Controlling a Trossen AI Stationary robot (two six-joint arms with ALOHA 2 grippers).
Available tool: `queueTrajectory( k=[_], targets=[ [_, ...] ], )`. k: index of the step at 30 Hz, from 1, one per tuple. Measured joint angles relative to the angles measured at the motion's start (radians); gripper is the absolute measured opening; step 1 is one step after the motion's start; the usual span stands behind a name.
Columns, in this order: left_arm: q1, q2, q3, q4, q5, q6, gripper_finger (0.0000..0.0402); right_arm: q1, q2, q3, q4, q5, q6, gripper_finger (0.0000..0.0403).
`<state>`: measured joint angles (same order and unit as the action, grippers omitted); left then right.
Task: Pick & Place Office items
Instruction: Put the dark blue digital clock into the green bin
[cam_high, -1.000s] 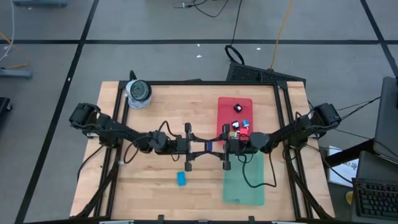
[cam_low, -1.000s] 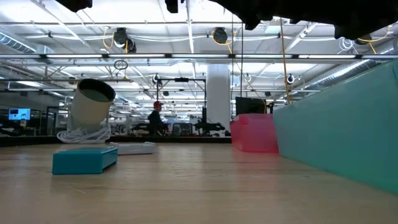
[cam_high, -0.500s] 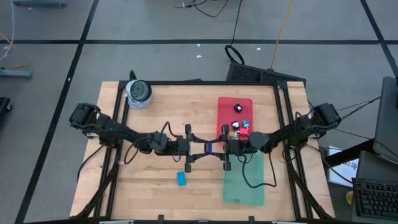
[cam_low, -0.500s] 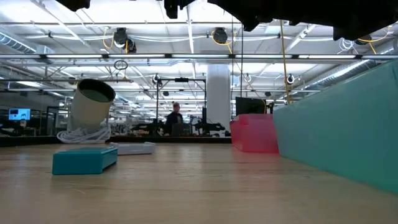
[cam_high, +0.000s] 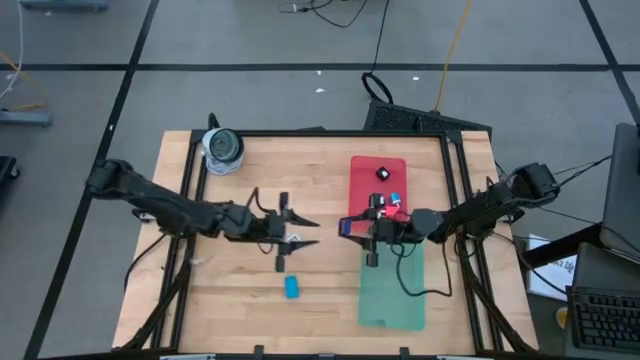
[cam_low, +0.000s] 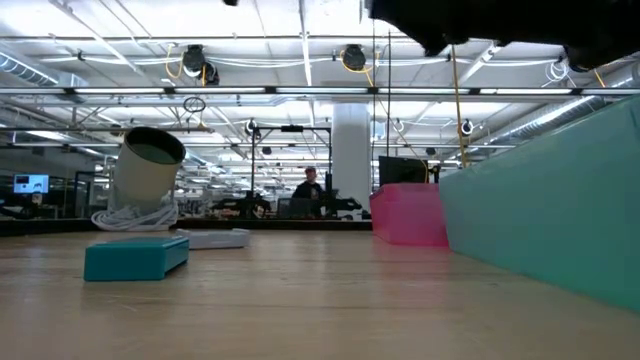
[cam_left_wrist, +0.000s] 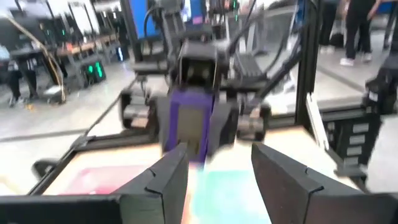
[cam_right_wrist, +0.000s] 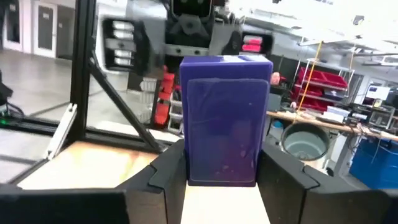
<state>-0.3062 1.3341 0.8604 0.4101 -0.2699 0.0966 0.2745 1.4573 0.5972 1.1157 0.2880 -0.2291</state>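
Wooden tabletop (cam_high: 250, 300), frame centre: purple block (cam_right_wrist: 225, 121) pinched endwise by right hand (cam_high: 345, 226); left hand (cam_high: 306, 232) parted, empty. A drop short of the red tray is risked.

Both arms are all dark, chunky jointed segments with black cables looping off them; the left tool (cam_high: 303, 232) ends in two thin pointed black fingers (cam_left_wrist: 163, 181), wedge-shaped up close; the right tool (cam_high: 345, 226) has the same flat dark fingers (cam_right_wrist: 160, 176), matte plastic look.
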Motion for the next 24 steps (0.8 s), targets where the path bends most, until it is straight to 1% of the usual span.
queueTrajectory(
  k=[5, 9, 12, 15, 18, 24],
  targets=[
    [0.000, -0.179, 0.000, -0.321, -0.001, 0.002, 0.0166, 0.000, -0.130, -0.099, 0.003, 0.000, 0.009, 0.0148],
    [0.004, -0.286, 0.000, -0.524, -0.001, 0.021, 0.0164, 0.000, -0.247, -0.189, 0.002, 0.001, 0.035, 0.0148],
    [0.004, -0.354, 0.000, -0.687, 0.000, -0.052, 0.0168, 0.000, -0.327, -0.252, -0.004, 0.020, 0.040, 0.0148],
    [0.004, -0.402, 0.000, -0.801, 0.000, -0.110, 0.0177, 0.002, -0.400, -0.302, -0.053, 0.080, 0.079, 0.0148],
    [0.004, -0.441, 0.000, -0.858, 0.000, -0.134, 0.0185, 0.002, -0.471, -0.327, -0.122, 0.085, 0.109, 0.0150],
    [0.005, -0.506, 0.000, -0.862, 0.008, -0.095, 0.0204, 0.002, -0.569, -0.327, -0.246, 0.078, 0.150, 0.0149]
  ],
)
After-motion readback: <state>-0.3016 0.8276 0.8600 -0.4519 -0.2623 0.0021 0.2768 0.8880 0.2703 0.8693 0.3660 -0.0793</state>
